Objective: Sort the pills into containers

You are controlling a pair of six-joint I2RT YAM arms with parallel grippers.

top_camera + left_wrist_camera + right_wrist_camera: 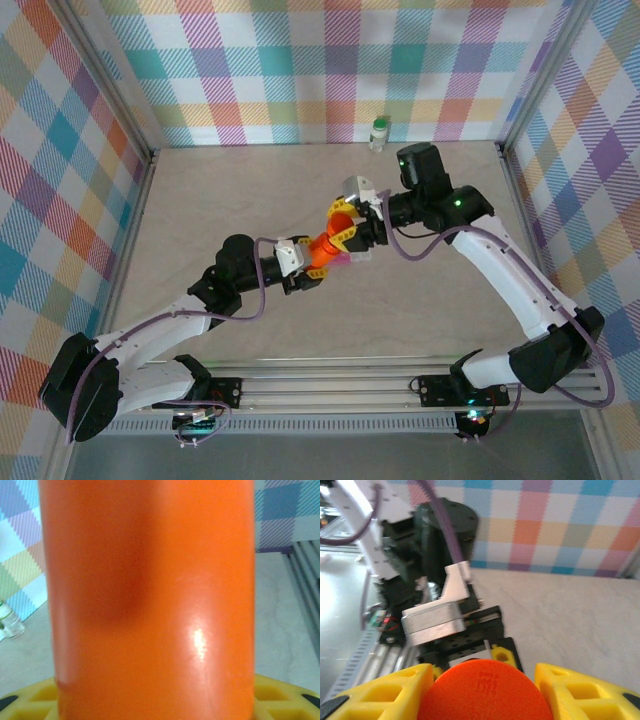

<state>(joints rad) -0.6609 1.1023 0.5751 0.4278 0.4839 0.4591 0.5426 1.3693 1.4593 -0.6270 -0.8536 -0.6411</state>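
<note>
Between the yellow fingers of my left pincer I am clamping the orange vial. The jaws are standing partly closed against its smooth wall at the near-left end. My right pincer is meeting it from the far right. Its yellow fingers are pressing on either side of the vial's round orange top, so both of my pincers are holding the same vessel. The vial is slanting from near left to far right over the middle of the table. Its wall is opaque, so I cannot tell what is lying inside. A darker blotch is showing on the wall in my left wrist view, and I cannot tell whether that is a shadow or contents.

Just beside the vial, on its near-right side, a slim pink tube is showing as a pale pinkish smear. It is too small for me to read its contents. Well apart from both pincers, the white bottle is standing upright with its green cap on. It is sitting against the far checked wall, a little right of centre, and its contents are hidden.
</note>
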